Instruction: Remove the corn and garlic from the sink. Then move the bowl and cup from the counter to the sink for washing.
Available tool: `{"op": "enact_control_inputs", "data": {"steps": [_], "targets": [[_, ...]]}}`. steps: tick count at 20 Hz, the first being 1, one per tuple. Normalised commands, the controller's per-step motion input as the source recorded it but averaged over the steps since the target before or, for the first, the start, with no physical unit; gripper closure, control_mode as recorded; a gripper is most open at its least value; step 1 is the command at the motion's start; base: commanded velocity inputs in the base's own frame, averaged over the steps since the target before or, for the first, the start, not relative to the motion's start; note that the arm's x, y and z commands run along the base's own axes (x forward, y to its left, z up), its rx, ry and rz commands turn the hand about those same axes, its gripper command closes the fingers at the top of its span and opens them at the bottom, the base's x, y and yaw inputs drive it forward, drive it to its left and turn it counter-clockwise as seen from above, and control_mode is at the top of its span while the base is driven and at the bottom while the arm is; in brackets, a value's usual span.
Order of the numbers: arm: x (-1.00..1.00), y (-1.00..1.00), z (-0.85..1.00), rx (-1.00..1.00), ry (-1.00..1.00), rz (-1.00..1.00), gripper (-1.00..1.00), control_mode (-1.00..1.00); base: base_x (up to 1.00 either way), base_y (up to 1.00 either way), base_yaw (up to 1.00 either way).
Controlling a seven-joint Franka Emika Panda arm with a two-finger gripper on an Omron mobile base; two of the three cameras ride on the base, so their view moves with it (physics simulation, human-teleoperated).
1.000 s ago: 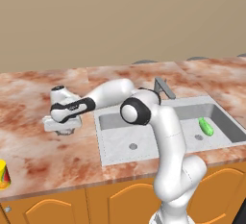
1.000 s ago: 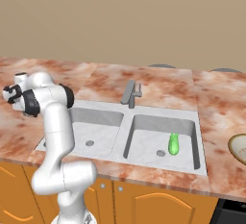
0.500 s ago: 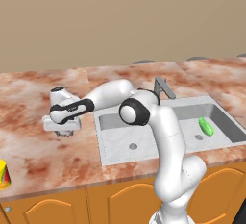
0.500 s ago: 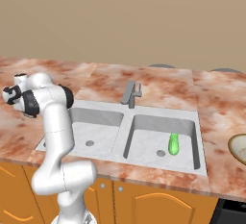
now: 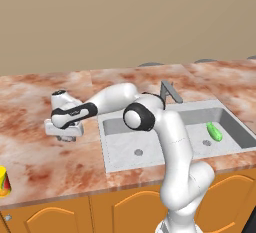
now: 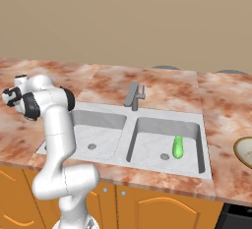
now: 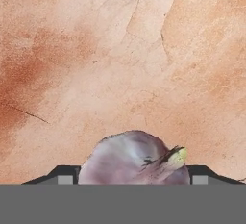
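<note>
Garlic (image 7: 134, 158) sits between the tool's (image 7: 129, 175) parted jaws, left of the sink (image 5: 172, 132) — light, rounded, best pinched across its belly.

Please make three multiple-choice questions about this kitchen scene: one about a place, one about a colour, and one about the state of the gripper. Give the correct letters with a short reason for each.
1. Where does the corn lie?
A. in the right basin of the sink
B. on the counter beside the tap
C. in the left basin

2. What colour is the cup at the counter's edge?
A. blue
B. yellow
C. white

3. What is between the fingers of the gripper?
A. the corn
B. nothing
C. the garlic

Answers:
1 A: the green cob lies near the right drain.
2 B: it is bright yellow in the left base view.
3 C: the hand view shows the pinkish bulb between the two finger tips, over the counter.
</note>
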Motion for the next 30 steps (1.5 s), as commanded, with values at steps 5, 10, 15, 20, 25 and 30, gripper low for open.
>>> {"op": "enact_control_inputs", "data": {"steps": [5, 10, 15, 20, 25, 30], "targets": [[0.00, 0.00, 0.02, 0.00, 0.00, -0.08, -1.00, -1.00, 0.00, 0.00, 0.00], [-0.02, 0.00, 0.08, -0.01, 0.00, -0.04, -1.00, -1.00, 0.00, 0.00, 0.00], [-0.02, 0.00, 0.14, -0.03, 0.01, 0.00, -1.00, -1.00, 0.00, 0.00, 0.00], [-0.04, -0.03, 0.19, -0.05, 0.00, 0.00, -1.00, -1.00, 0.00, 0.00, 0.00], [-0.05, -0.07, 0.17, -0.07, 0.00, 0.00, -1.00, -1.00, 0.00, 0.00, 0.00], [-0.06, -0.12, 0.15, -0.09, 0.00, 0.00, -1.00, -1.00, 0.00, 0.00, 0.00]]}}
